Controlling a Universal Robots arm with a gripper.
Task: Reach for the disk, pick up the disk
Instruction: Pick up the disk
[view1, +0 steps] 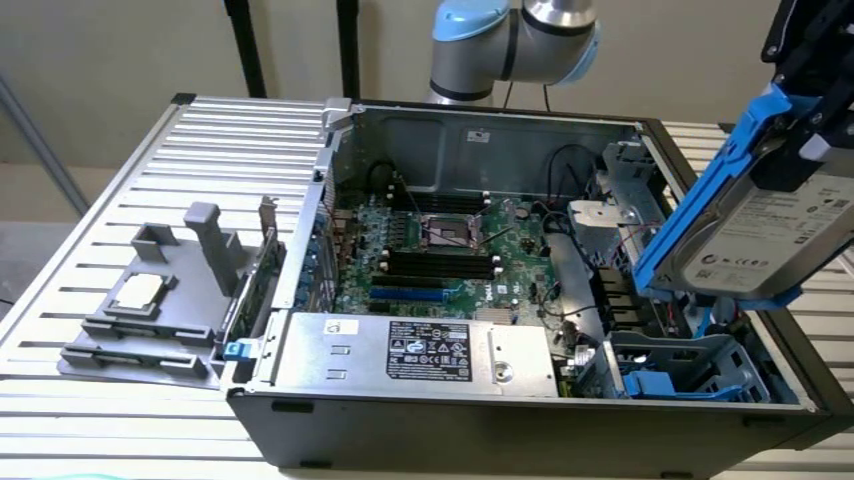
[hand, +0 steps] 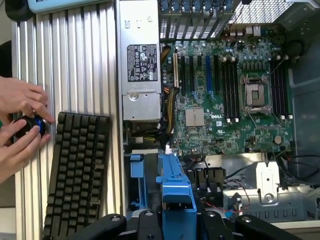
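Note:
The disk (view1: 767, 235) is a silver-grey hard drive with a white label, clipped in bright blue side rails. It hangs tilted in the air above the drive bay at the exterior view's right, clear of the case. My gripper (view1: 798, 120) comes down from the upper right and is shut on the disk's upper end. In the wrist view, the blue rail of the disk (hand: 175, 185) sits squeezed between my black fingers (hand: 146, 220), with my gripper (hand: 177, 222) above the open computer.
The open computer case (view1: 534, 410) holds a motherboard (view1: 441, 250), a power supply (view1: 414, 350) and a bare blue bracket (view1: 667, 380) in the bay below the disk. A grey fixture (view1: 154, 300) stands on the slatted table. A person's hands (hand: 20, 125) and a keyboard (hand: 77, 170) lie beside the case.

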